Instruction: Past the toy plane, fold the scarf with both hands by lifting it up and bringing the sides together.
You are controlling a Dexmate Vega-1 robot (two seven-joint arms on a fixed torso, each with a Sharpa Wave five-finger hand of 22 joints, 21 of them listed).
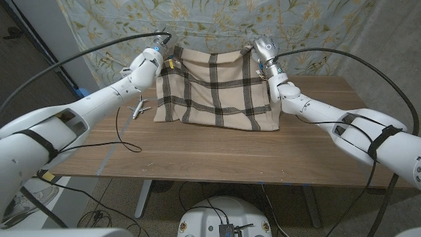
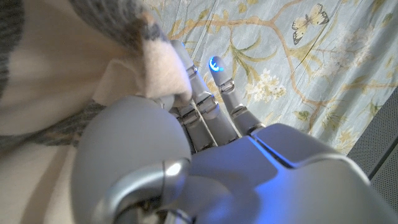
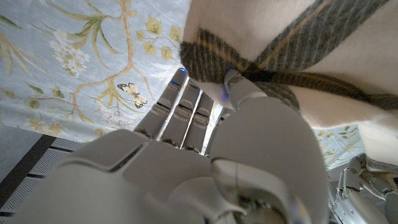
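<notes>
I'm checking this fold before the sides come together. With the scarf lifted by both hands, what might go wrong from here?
1. Each hand, left hand and right hand, pinches just a top corner of the scarf; a corner may slip out.
2. The scarf's lower edge lies on the table, so it might drag and fold unevenly.
3. The toy plane sits close by; the hem could sweep it.

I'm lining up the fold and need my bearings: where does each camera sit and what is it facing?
Head view: on the robot's head, looking down at the table; both arms, left hand and right hand lifting the scarf.
Left wrist view: behind that hand, facing the floral curtain.
Right wrist view: likewise.
All three share the scarf.
</notes>
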